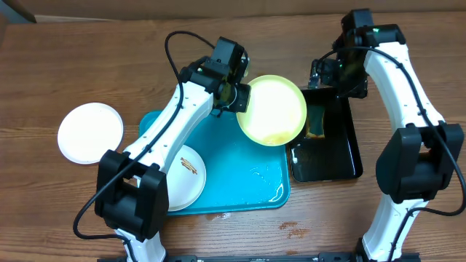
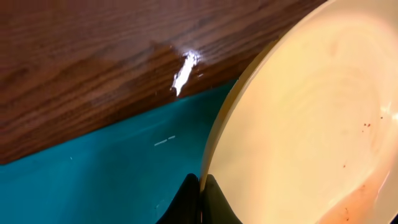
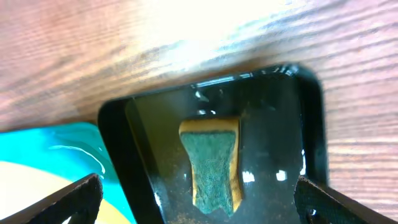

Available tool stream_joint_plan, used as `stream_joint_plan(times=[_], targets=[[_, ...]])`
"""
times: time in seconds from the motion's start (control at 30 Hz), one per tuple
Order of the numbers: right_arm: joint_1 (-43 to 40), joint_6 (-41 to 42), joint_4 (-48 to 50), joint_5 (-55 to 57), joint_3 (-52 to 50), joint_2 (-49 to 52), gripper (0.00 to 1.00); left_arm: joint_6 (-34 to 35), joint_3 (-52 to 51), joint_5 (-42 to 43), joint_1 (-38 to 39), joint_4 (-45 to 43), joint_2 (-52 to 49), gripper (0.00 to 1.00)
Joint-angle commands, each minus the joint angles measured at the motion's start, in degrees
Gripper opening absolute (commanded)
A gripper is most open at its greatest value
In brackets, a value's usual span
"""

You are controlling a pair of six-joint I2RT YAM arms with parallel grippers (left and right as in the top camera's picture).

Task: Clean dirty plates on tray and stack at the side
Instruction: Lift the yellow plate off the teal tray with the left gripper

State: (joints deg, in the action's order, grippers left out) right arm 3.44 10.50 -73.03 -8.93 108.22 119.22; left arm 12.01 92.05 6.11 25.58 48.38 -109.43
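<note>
From overhead, the left fingers point(image 1: 234, 97) were pinched on the rim of the yellow-green plate point(image 1: 273, 109). It was held tilted above the far right corner of the turquoise tray point(image 1: 247, 171) and overhung that corner. A smeared white plate point(image 1: 191, 173) lay on the tray's near left part, and a bare white plate point(image 1: 90, 132) sat on the bench point(image 1: 87, 58) just off the tray's left edge. The black tray point(image 1: 342, 164) stood just off the tray's right edge, with the right arm point(image 1: 397, 87) above its far end.

In the left wrist view, the fingers showed closed to a narrow seam on the plate's edge, with the tray's blue floor point(image 2: 93, 186) below. Faint reddish streaks marked the plate's lower face, so it likely needed scrubbing there. An edge pinch seemed thin for that; the plate would probably need to be held steady and not raised further.

In the right wrist view, the right fingers point(image 3: 74, 199) stood wide and empty on either side of the sponge point(image 3: 211, 165), which lay lengthwise in the black tray to the right of the tray. A straight descent, closing across the sponge's narrow waist, looked the surest grasp. The black tray's wet floor suggested the sponge could slide if nudged sideways.
</note>
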Motion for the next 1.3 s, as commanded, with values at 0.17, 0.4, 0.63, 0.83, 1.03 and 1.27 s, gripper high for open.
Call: stream_joint_plan(times=[0.17, 0.4, 0.63, 0.83, 1.03, 1.27], targets=[[-12.22, 0.26, 0.76, -12.85, 3.65, -0.26, 1.0, 0.66, 5.79, -9.09, 4.5, -1.2, -0.28, 0.04], [-21.14, 0.24, 0.33, -17.31, 3.65, -0.26, 1.0, -3.37, 6.16, -14.21, 9.57, -7.1, -0.28, 0.04], [-24.74, 0.22, -0.28, -17.27, 3.61, -0.26, 1.0, -13.94, 6.16, -27.93, 18.73, -13.53, -0.28, 0.04], [-24.79, 0.22, -0.28, -17.05, 3.61, -0.26, 1.0, -22.51, 6.16, -52.06, 30.71, -19.21, -0.28, 0.04], [-24.79, 0.22, -0.28, -17.05, 3.61, -0.26, 1.0, -22.73, 6.16, -62.14, 35.65, -20.35, -0.28, 0.04], [-24.79, 0.22, -0.28, -17.03, 3.61, -0.26, 1.0, -23.39, 6.16, -76.74, 36.98, -24.72, -0.28, 0.04]])
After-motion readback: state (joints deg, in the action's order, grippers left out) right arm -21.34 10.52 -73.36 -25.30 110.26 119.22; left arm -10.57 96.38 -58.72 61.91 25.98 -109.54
